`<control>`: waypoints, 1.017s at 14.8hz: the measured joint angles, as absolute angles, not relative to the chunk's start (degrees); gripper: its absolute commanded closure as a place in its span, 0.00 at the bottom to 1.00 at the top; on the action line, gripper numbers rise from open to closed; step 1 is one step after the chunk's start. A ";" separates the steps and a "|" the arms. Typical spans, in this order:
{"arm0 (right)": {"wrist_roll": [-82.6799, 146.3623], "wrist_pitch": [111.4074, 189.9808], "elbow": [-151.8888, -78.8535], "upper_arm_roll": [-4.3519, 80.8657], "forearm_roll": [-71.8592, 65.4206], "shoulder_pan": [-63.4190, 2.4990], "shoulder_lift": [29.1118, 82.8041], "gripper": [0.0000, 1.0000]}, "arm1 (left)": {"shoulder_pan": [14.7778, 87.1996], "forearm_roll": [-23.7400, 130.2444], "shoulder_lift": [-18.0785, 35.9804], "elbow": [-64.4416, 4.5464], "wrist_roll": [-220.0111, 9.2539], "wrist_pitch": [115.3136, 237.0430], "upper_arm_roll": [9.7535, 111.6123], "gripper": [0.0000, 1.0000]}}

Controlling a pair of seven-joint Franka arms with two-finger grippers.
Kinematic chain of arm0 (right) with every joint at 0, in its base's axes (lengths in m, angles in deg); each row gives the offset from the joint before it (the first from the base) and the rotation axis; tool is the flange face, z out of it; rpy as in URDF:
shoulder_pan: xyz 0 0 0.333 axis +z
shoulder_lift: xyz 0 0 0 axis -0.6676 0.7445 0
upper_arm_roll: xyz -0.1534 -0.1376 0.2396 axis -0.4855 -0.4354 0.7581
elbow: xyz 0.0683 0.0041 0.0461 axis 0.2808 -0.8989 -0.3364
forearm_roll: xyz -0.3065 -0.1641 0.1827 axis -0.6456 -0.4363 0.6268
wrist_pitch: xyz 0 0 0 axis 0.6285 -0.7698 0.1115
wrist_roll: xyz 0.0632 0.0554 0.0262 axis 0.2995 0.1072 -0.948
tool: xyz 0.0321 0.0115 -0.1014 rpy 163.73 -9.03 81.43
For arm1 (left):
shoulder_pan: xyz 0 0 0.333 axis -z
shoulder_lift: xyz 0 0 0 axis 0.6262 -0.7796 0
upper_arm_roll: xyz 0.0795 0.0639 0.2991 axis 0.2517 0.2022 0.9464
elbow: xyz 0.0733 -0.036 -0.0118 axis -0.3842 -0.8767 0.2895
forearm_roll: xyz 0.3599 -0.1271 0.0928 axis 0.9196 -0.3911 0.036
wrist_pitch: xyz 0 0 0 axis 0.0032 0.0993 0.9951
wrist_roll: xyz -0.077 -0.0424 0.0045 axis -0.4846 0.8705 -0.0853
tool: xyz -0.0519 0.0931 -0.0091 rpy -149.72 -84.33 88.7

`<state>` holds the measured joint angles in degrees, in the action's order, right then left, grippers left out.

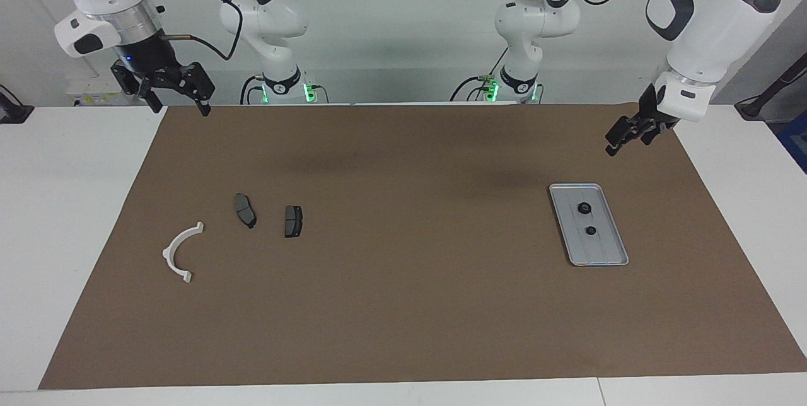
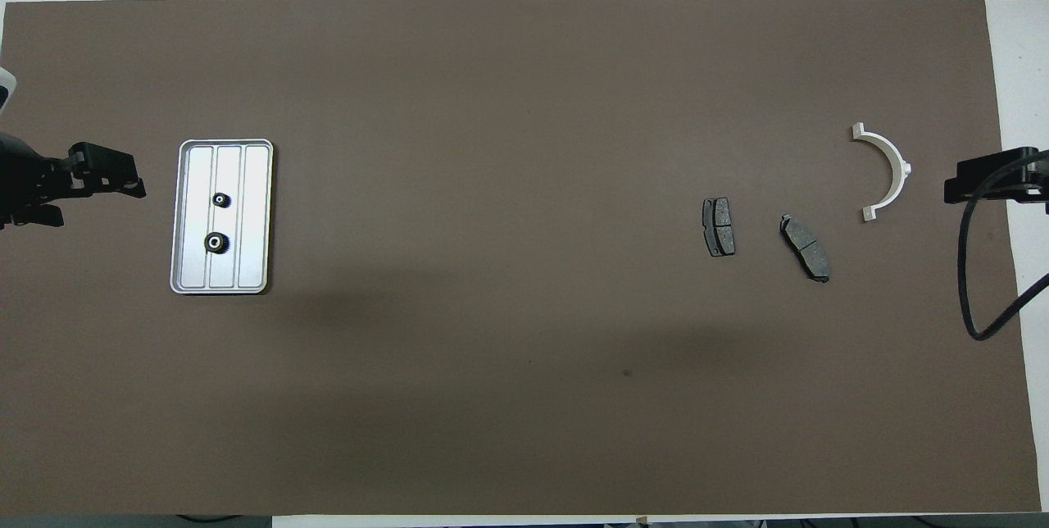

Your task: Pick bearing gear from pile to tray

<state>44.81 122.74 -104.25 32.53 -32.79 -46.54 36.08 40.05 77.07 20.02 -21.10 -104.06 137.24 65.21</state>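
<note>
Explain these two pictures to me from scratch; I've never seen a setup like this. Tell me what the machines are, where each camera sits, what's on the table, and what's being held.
These are two robot arms at a table covered by a brown mat. One picture looks across the table at the robots; the other looks down from above their own end, so the sides swap between them.

Each arm ends in a two-finger tool. The left tool hangs in the air close to the tray; the right tool hangs over the mat's edge at the other end. Both are open and hold nothing.

In the tray lie two small black gears. Toward the right arm's end lie two dark brake pads and a white curved bracket, each apart from the others.
</note>
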 measured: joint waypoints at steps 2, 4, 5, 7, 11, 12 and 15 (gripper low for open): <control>44.81 122.74 -104.25 32.45 -32.79 -46.55 36.08 0.00 | 40.05 77.07 20.04 -20.42 -104.05 137.25 65.12 0.00; 44.81 122.74 -104.25 32.43 -32.79 -46.55 36.08 0.00 | 40.05 77.07 20.06 -19.70 -104.04 137.21 65.09 0.00; 44.81 122.74 -104.25 32.43 -32.79 -46.55 36.08 0.00 | 40.05 77.07 20.06 -19.52 -104.04 137.19 65.07 0.00; 44.81 122.74 -104.25 32.42 -32.79 -46.55 36.08 0.00 | 40.05 77.07 20.06 -19.43 -104.04 137.16 65.06 0.00; 44.81 122.74 -104.25 32.42 -32.79 -46.55 36.08 0.00 | 40.05 77.07 20.20 -19.36 -104.04 137.15 65.06 0.00; 44.79 122.74 -104.25 32.42 -32.79 -46.55 36.08 0.00 | 40.05 77.07 20.29 -19.34 -104.04 137.15 65.07 0.00; 44.30 122.72 -104.25 32.42 -32.79 -46.55 36.08 0.00 | 40.05 77.11 20.36 -19.33 -103.98 137.15 65.11 0.00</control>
